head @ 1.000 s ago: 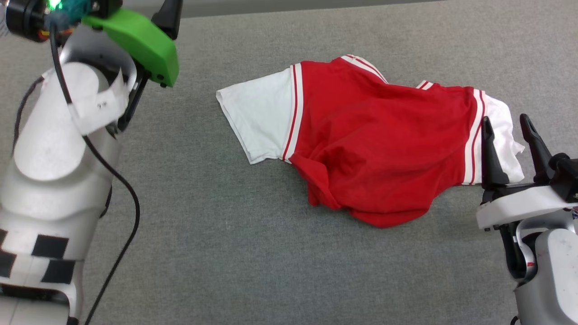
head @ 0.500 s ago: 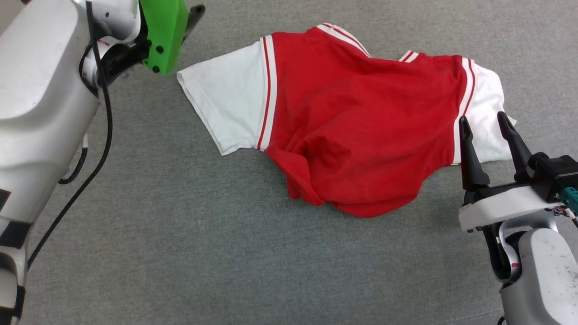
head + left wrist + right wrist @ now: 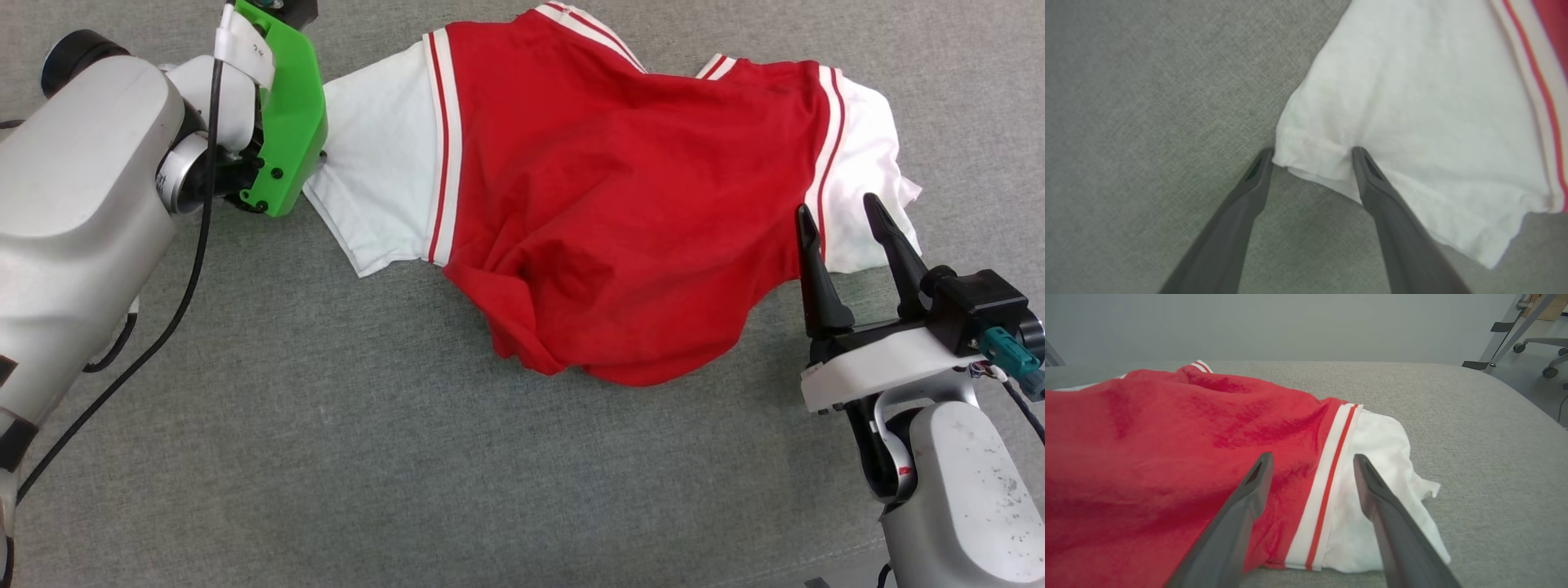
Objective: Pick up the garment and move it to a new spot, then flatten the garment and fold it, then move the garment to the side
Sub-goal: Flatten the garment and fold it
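The garment, red with white sleeves and striped seams, lies crumpled on the grey table, lettering hidden. In the left wrist view my left gripper is open, its tips straddling the hem corner of one white sleeve. The head view shows that arm's green wrist cover right at that sleeve's outer edge. My right gripper stands open at the garment's other end, in front of the other sleeve. Its fingers frame the striped seam without touching the cloth.
Grey cloth covers the table, with bare room in front of and left of the garment. A black cable hangs along my left arm. Beyond the table's far right edge stand a metal frame leg and chair castors.
The head camera has tilted, shifting the whole picture. My left gripper has come down from a raised pose to the white sleeve's edge. The right gripper stays open by the other sleeve.
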Tool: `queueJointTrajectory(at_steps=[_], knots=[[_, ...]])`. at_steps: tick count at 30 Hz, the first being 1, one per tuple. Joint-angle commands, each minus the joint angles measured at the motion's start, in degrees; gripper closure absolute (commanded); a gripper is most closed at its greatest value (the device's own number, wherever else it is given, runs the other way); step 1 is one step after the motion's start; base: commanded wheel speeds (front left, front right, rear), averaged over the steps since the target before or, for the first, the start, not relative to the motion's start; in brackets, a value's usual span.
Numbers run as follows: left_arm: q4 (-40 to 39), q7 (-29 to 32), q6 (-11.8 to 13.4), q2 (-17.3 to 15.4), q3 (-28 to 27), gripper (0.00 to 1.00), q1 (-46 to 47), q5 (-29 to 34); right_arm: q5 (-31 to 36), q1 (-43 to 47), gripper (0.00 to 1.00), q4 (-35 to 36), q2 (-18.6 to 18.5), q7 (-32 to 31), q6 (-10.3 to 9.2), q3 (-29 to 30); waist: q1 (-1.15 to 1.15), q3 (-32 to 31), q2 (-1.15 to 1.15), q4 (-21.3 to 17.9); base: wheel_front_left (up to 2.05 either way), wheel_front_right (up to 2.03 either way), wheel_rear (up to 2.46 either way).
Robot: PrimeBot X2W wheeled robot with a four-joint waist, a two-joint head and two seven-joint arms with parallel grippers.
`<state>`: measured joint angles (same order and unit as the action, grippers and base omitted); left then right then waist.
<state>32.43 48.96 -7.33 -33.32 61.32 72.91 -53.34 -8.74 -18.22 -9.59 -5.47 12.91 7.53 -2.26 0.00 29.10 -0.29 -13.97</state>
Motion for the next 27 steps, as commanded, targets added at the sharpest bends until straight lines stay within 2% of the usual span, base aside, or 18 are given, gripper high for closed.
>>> queueJointTrajectory(at_steps=[1,3,4,5,14,20,27], knots=[[0.77,0.37,-0.15,-0.49,1.82,0.00,-1.41,-0.68,-0.11,-1.01,0.00,-0.33,0.27,0.43,-0.04,-0.21,0.00,0.37,0.29,-0.37,0.00,0.00,0.00],[0.88,-0.16,-0.15,-0.60,3.42,0.00,-1.81,-1.28,-0.28,-1.07,0.00,-0.58,0.36,0.59,-0.04,-0.33,0.00,0.36,0.29,-0.39,0.00,0.00,0.00],[0.78,-0.49,-0.15,-0.77,4.35,0.62,-1.77,-1.41,-0.35,-1.05,0.00,-0.73,0.37,0.66,-0.04,-0.31,0.00,0.30,0.29,-0.32,0.00,0.00,0.00],[0.73,-0.94,-0.15,-0.93,4.96,1.00,-1.67,-1.56,-0.38,-1.03,0.00,-0.88,0.37,0.73,-0.04,-0.25,0.00,0.16,0.29,-0.22,0.00,0.00,0.00],[-0.30,-8.10,-0.15,-3.94,7.51,1.00,-0.55,-4.87,-0.33,0.38,0.00,-1.87,-0.11,1.08,-0.04,1.45,0.00,-4.32,0.29,3.18,0.00,0.00,0.00],[1.15,-9.47,-0.15,-7.95,8.27,1.00,-1.67,-6.94,-0.20,1.84,0.00,-2.01,-0.23,0.71,-0.04,2.18,0.00,-7.24,0.29,5.67,0.00,0.00,0.00],[4.66,-10.97,-0.07,-11.07,8.37,1.00,-5.27,-9.01,-0.34,2.11,0.00,-1.43,-0.54,0.15,-0.04,1.99,0.00,-7.69,0.29,6.01,0.00,0.00,0.00]])
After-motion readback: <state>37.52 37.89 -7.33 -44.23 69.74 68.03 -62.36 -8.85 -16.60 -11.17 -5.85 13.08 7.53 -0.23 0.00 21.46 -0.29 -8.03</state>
